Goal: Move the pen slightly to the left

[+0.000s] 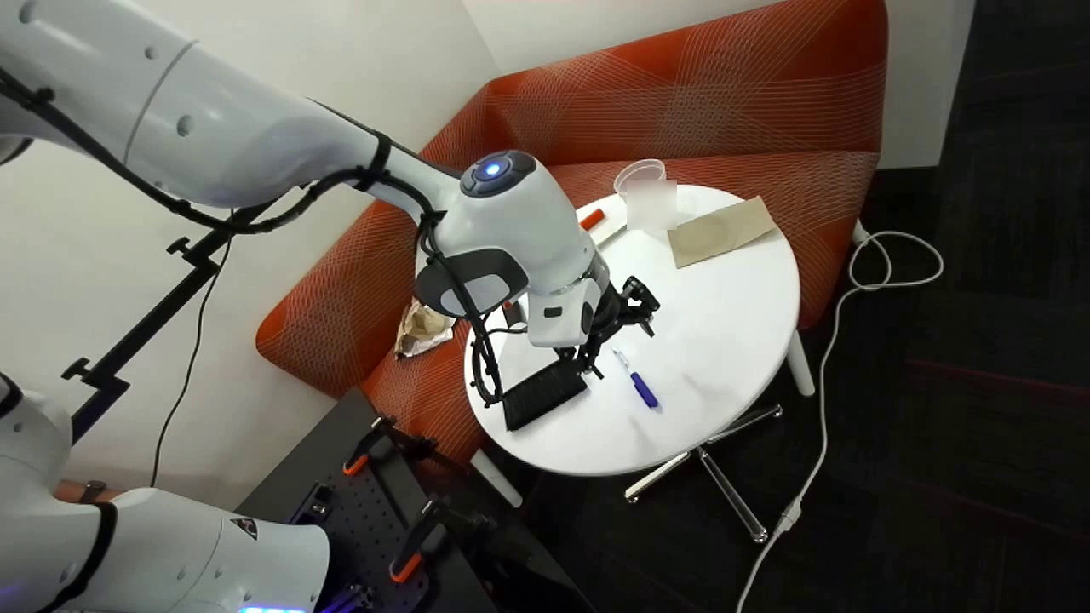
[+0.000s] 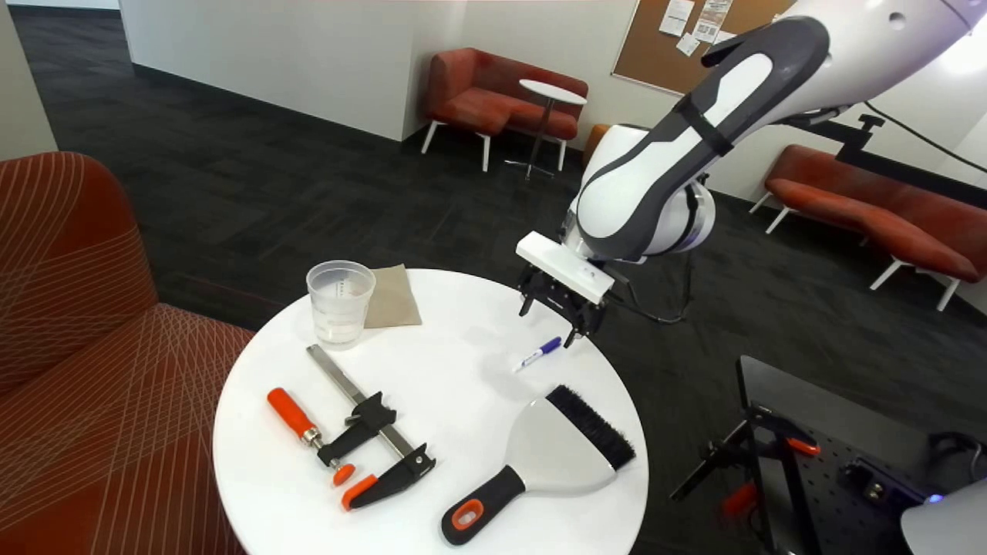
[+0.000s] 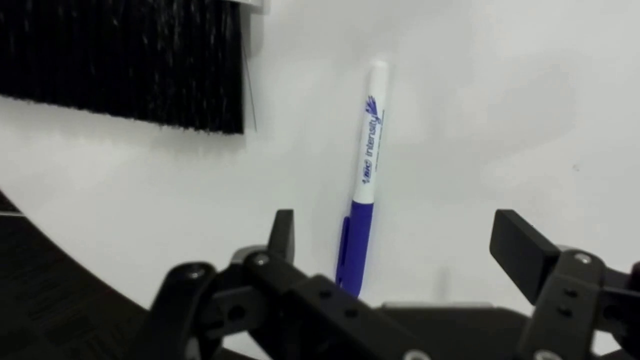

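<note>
Fingers [image 3: 522, 255] spread, my claw [image 3: 393, 232] is hovering over the white worktop [image 3: 175, 200], where the pen [image 3: 369, 165] is lying. In the wrist view, its blue cap [image 3: 358, 240] is showing between the fingers, its white end [image 3: 378, 80] pointing to 12 o'clock.

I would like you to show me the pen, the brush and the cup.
Pen [image 3: 367, 180]: in the wrist view, on its white barrel.
Brush [image 2: 550, 455]: in an exterior view, on its pale head.
Cup [image 2: 339, 307]: in an exterior view, on its wall.
</note>
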`<action>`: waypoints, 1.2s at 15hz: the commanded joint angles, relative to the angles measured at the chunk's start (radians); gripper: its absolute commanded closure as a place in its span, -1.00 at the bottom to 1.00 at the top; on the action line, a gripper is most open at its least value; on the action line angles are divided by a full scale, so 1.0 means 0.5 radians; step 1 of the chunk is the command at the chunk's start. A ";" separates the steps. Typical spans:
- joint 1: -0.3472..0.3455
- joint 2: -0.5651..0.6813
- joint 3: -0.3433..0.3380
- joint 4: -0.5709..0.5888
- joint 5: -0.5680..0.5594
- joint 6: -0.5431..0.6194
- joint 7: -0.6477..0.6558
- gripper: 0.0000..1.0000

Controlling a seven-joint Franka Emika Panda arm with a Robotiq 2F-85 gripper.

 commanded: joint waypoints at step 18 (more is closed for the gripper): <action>0.013 0.248 0.000 0.143 0.159 0.074 0.051 0.00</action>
